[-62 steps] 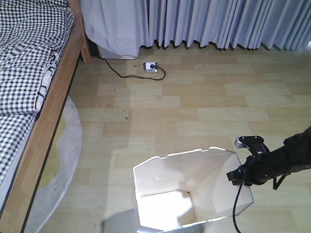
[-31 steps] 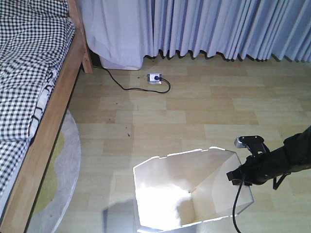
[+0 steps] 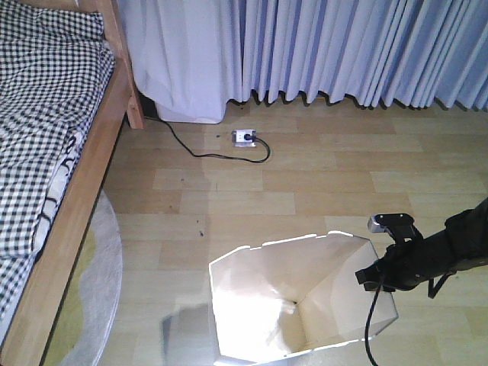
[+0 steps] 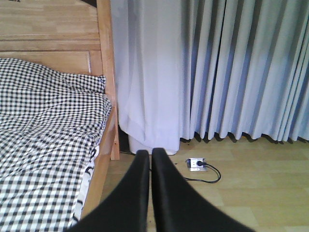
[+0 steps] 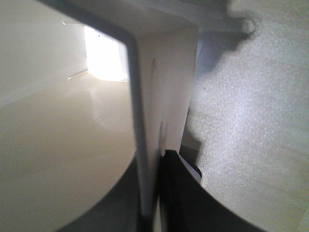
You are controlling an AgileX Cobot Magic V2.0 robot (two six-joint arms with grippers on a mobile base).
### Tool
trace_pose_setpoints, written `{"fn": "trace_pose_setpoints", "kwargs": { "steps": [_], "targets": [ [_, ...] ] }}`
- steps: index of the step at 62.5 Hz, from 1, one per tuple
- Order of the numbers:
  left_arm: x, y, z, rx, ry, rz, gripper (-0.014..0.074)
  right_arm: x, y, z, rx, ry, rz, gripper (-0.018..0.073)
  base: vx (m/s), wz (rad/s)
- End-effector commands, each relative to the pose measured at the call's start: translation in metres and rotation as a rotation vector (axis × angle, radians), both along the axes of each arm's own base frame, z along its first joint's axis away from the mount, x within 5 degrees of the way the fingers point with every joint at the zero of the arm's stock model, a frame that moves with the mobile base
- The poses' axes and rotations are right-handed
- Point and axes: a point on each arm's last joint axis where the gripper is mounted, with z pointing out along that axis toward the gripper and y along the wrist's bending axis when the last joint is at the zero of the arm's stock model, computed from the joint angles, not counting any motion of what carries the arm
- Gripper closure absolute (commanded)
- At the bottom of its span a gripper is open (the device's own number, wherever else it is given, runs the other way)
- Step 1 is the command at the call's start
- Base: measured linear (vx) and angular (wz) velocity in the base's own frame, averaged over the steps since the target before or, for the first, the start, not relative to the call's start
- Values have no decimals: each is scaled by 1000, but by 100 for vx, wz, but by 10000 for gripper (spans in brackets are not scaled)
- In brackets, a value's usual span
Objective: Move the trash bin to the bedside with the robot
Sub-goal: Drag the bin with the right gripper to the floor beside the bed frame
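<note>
The white trash bin (image 3: 259,305) with a cream inside stands on the wood floor at the bottom centre of the front view. My right gripper (image 3: 371,276) is shut on the bin's right rim; the right wrist view shows the bin wall (image 5: 145,121) pinched between the two black fingers (image 5: 179,193). The bedside, a light brown bed frame (image 3: 72,206) with checked bedding (image 3: 38,114), runs along the left; it also shows in the left wrist view (image 4: 108,96). My left gripper (image 4: 149,157) is shut and empty, held in the air facing the bed and curtains.
Grey-blue curtains (image 3: 343,46) hang along the back wall. A white power socket (image 3: 244,136) with a black cable (image 3: 194,149) lies on the floor near the bed's corner. A round grey-and-yellow rug (image 3: 99,297) lies partly under the bed.
The view has shifted forward: bed, socket and curtains sit lower in the frame. The bin and right gripper keep their place in the picture.
</note>
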Motion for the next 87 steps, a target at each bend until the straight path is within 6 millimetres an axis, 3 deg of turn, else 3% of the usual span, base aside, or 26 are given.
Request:
{"fn": "trace_pose_setpoints", "kwargs": {
  "steps": [1, 87],
  "targets": [
    [0, 0, 2, -15, -74, -1, 603, 9, 13, 27, 187, -66, -1, 566, 18, -5],
    [0, 0, 2, -15, -74, -1, 603, 9, 13, 27, 187, -66, -1, 566, 24, 1]
  ]
}}
